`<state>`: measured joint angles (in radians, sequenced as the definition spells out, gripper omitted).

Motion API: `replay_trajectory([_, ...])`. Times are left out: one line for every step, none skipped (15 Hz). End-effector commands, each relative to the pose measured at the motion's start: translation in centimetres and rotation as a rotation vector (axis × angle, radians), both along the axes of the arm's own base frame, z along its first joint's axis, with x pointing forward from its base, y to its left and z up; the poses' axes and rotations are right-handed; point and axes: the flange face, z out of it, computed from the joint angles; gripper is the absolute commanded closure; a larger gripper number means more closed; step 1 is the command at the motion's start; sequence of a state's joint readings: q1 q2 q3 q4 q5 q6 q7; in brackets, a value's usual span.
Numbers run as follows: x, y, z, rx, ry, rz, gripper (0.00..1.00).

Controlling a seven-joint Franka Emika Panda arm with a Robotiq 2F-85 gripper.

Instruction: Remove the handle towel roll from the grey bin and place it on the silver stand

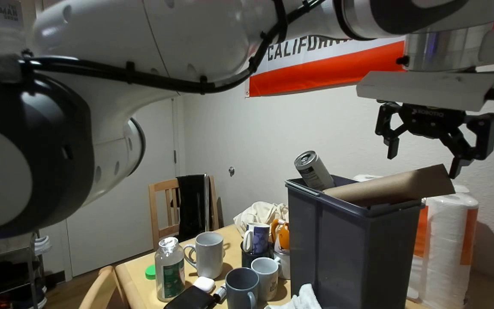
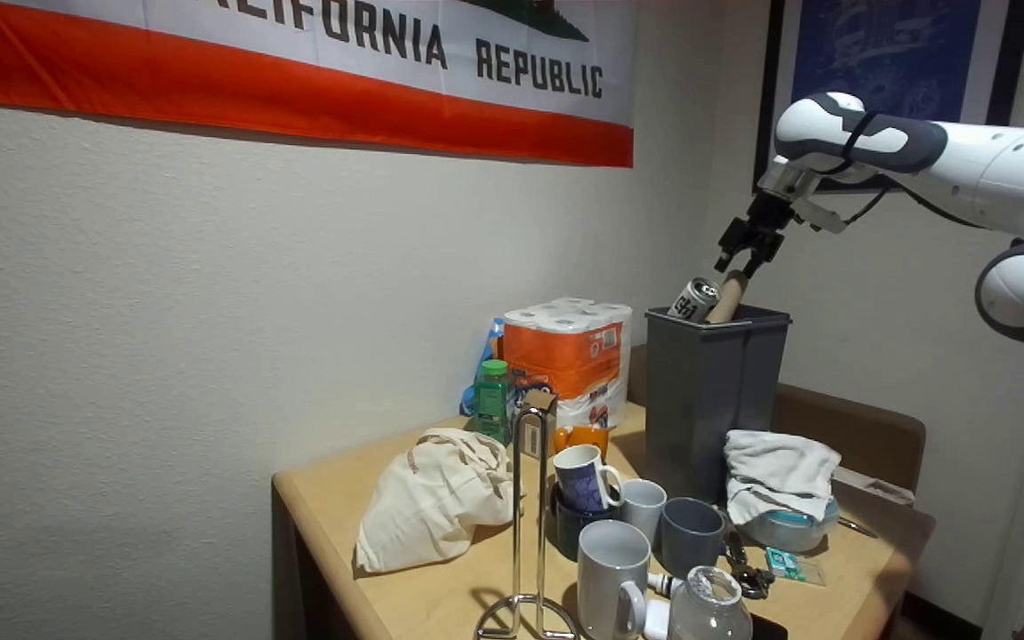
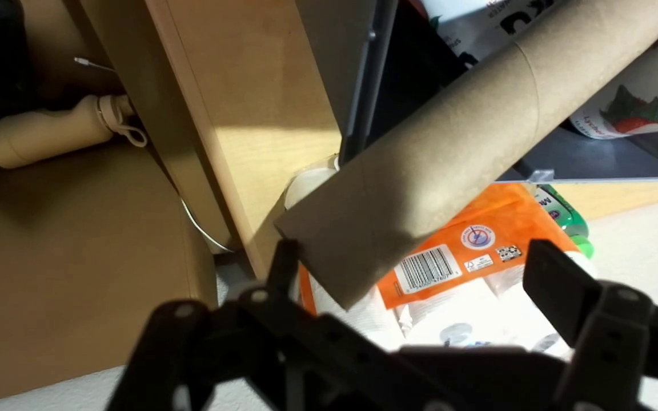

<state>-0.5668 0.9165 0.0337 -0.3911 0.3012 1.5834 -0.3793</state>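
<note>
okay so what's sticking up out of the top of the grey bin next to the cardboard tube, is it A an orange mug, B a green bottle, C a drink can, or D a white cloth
C, since both exterior views show a drink can tilted and jutting up out of the grey bin, right beside the cardboard tube.

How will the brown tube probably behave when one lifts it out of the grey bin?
The tube looks like bare cardboard, so it is probably light, and a hard squeeze may dent it. It juts past the bin without sagging, so it seems fairly stiff. Being round, it might roll.
</note>
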Motion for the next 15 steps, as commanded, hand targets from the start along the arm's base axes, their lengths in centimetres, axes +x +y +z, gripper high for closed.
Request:
replay_trajectory([0.1, -0.1, 0.0, 0.014, -0.008, -0.018, 0.00])
replay_trajectory([0.1, -0.3, 0.2, 0.010, -0.022, -0.025, 0.00])
replay_trajectory([0.1, -0.4, 0.4, 0.002, -0.034, -0.030, 0.00])
replay_trajectory([0.2, -0.5, 0.5, -0.008, -0.044, -0.034, 0.00])
replay_trajectory([0.3, -0.5, 0.6, -0.018, -0.056, -0.035, 0.00])
replay_trajectory([0.5, -0.6, 0.7, -0.024, -0.066, -0.037, 0.00])
replay_trajectory([0.6, -0.7, 0.6, -0.028, -0.075, -0.039, 0.00])
replay_trajectory([0.7, -0.7, 0.6, -0.029, -0.083, -0.041, 0.00])
replay_trajectory([0.8, -0.8, 0.4, -0.029, -0.087, -0.042, 0.00])
replay_trajectory([1.0, -0.8, 0.2, -0.029, -0.091, -0.042, 0.00])
replay_trajectory([1.1, -0.9, -0.1, -0.026, -0.091, -0.043, 0.00])
replay_trajectory([1.1, -0.9, -0.4, -0.020, -0.089, -0.043, 0.00])
replay_trajectory([1.2, -1.0, -0.7, -0.015, -0.086, -0.041, 0.00])
replay_trajectory([1.3, -1.0, -1.0, -0.010, -0.081, -0.040, 0.00])
replay_trajectory([1.3, -1.0, -1.3, -0.004, -0.076, -0.039, 0.00])
